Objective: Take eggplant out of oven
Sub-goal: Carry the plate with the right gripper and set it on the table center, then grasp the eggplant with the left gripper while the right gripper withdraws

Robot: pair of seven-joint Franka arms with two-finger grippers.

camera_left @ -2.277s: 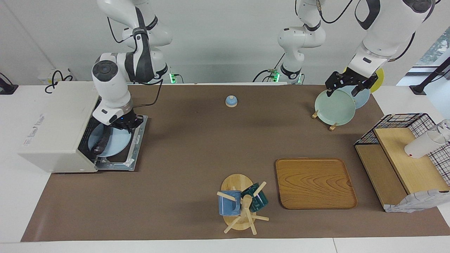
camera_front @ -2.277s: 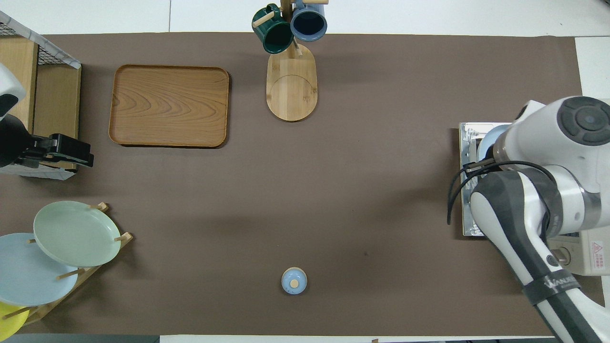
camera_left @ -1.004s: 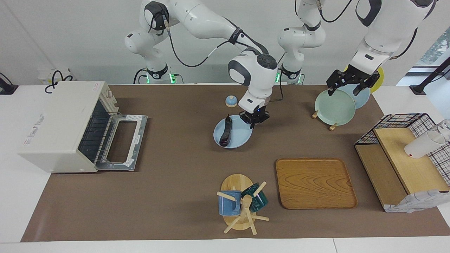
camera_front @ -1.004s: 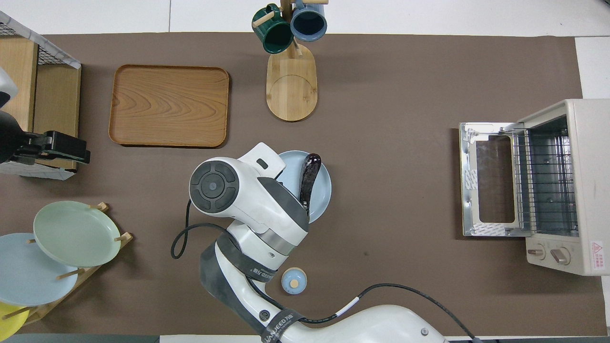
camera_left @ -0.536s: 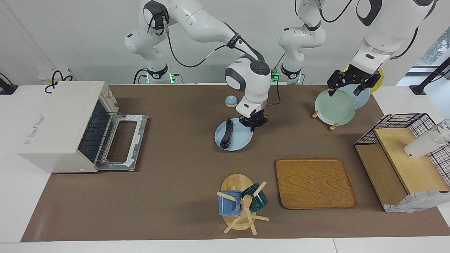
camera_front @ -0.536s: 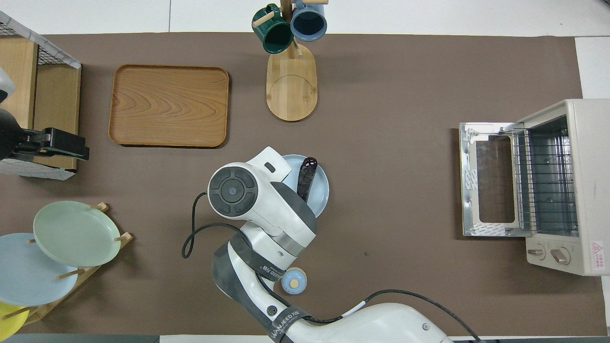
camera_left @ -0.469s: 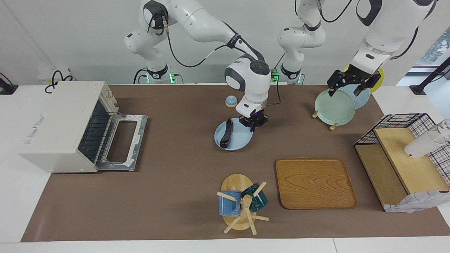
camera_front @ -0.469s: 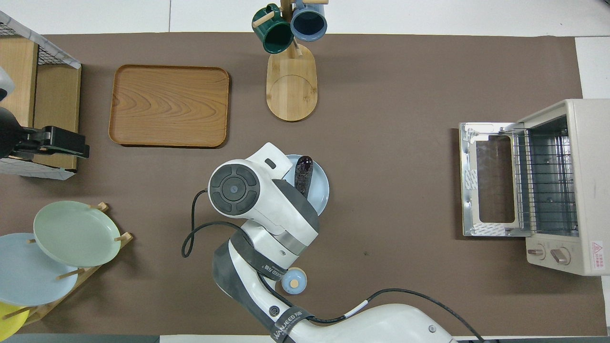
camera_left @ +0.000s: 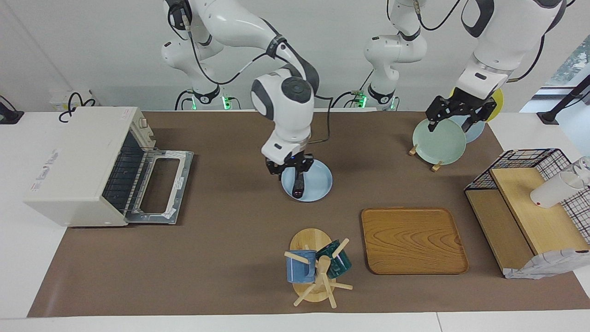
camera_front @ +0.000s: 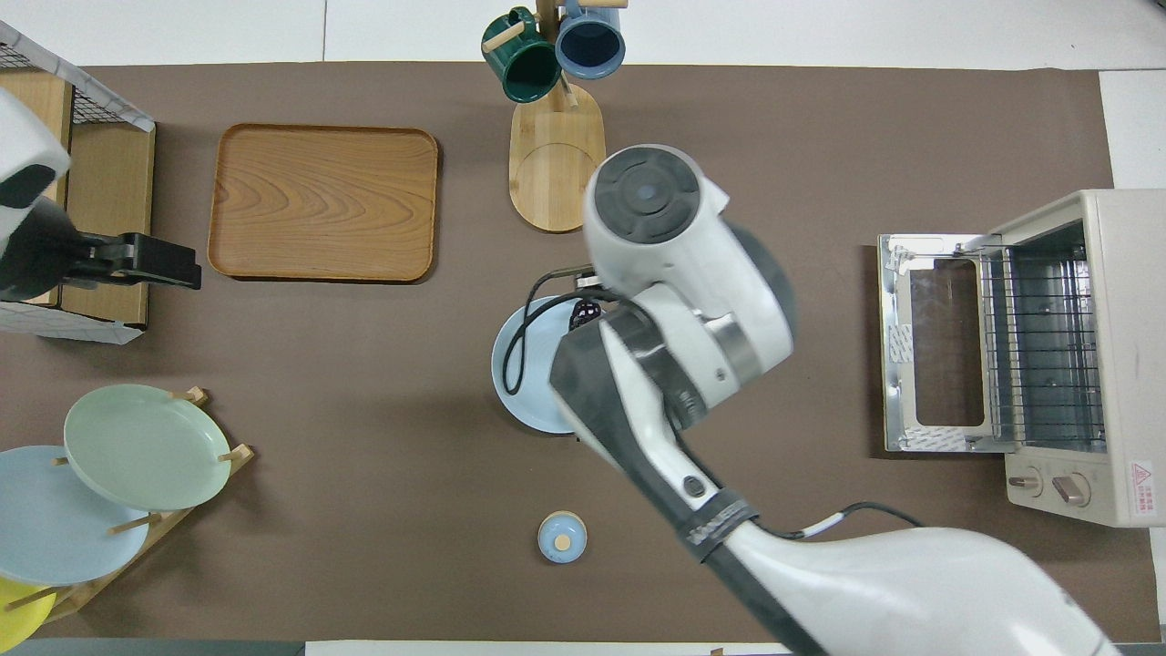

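The right pincer (camera_left: 292, 173), fingers apart, is above and largely hides the eggplant (camera_left: 298, 186) on the blue plate (camera_left: 318, 182) mid-surface; whether it grips is unclear. The left pincer (camera_left: 454, 115) hangs wide by the wooden shelf.

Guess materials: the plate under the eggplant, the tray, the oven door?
Blue plate: probably glazed ceramic, smooth even sheen. Tray: wood or wood veneer, visible grain, satin finish. Oven door: bright metal frame around a dark glass pane, apparently; it lies dropped open.
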